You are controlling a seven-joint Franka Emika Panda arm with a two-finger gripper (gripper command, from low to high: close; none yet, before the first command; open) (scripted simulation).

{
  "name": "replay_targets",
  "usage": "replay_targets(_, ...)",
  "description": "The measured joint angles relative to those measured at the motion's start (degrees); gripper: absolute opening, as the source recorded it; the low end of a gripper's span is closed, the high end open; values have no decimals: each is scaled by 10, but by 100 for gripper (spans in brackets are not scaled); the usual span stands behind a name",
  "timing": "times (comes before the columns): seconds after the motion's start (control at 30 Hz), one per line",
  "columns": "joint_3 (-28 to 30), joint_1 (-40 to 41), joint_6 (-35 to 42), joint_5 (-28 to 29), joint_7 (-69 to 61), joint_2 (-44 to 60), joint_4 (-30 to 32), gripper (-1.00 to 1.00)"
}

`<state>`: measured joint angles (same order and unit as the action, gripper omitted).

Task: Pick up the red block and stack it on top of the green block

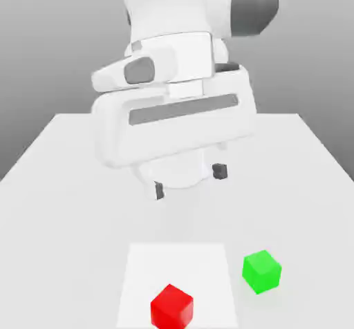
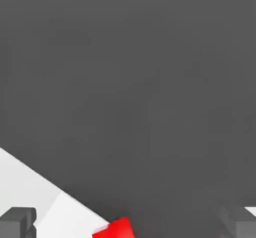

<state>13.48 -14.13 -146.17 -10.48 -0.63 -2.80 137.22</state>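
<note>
The red block [image 1: 171,306] is a small bright red cube resting on a white patch of the table [image 1: 55,182], near the front edge. To its right in the exterior view sits the green block [image 1: 262,271], a cube of about the same size, a short gap away. My gripper [image 1: 189,180] hangs above the table behind both cubes, open, with its two dark fingertips [image 1: 220,171] spread wide and nothing between them. In the hand view a corner of the red block [image 2: 114,229] shows between the fingertips [image 2: 18,221].
The white patch [image 1: 178,265] is a brighter rectangle on the pale table surface. The arm's bulky white body [image 1: 173,106] looms over the middle of the table. A grey backdrop lies beyond the table's far edge.
</note>
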Motion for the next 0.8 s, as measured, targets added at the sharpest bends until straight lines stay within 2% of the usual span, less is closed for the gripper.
replay_targets(0.27,-2,7,-64,26,-128,154,22,0)
replay_targets(0.4,-27,27,-126,0,-162,236,12,0)
replay_targets(0.43,-36,34,-141,-8,-168,255,9,-100)
replay_targets(0.67,-38,36,-142,-8,-169,258,9,-100)
replay_targets(0.8,-14,19,-86,27,-143,188,21,-100)
